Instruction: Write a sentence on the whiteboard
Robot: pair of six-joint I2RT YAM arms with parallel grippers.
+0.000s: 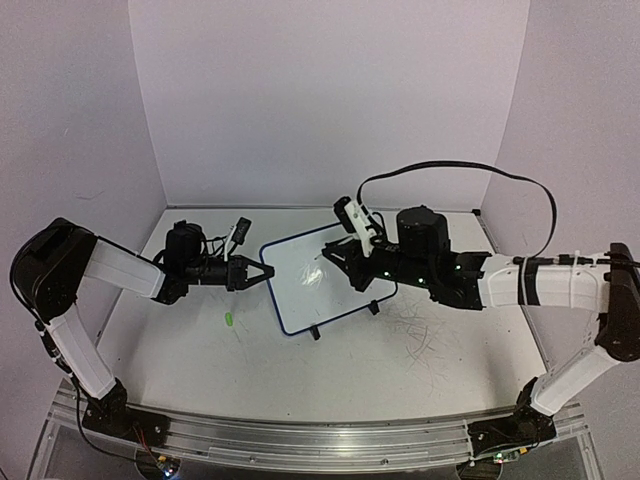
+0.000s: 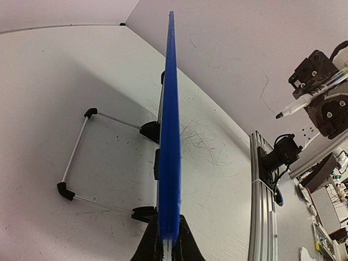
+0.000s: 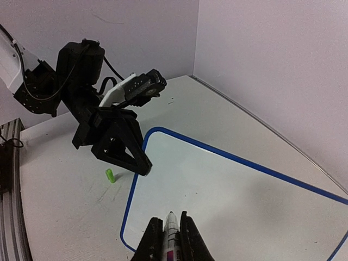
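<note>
The whiteboard [image 1: 318, 283] stands tilted at mid-table, with a blue frame and black feet. Its face [image 3: 228, 190] is blank; no green sentence shows on it. My left gripper [image 1: 264, 272] is shut on the board's left edge; in the left wrist view the jaws [image 2: 169, 240] clamp the blue edge [image 2: 169, 136]. My right gripper [image 1: 333, 252] is shut on a white marker [image 3: 172, 232], tip forward, just above the board's face near its middle. The marker also shows in the left wrist view [image 2: 307, 99]. The left gripper also shows in the right wrist view [image 3: 142, 169].
A small green marker cap [image 1: 229, 320] lies on the table left of the board; it also shows in the right wrist view [image 3: 110, 175]. The board's wire stand [image 2: 76, 157] sticks out behind it. The table has scuff marks [image 1: 420, 335]. Walls close the back and sides.
</note>
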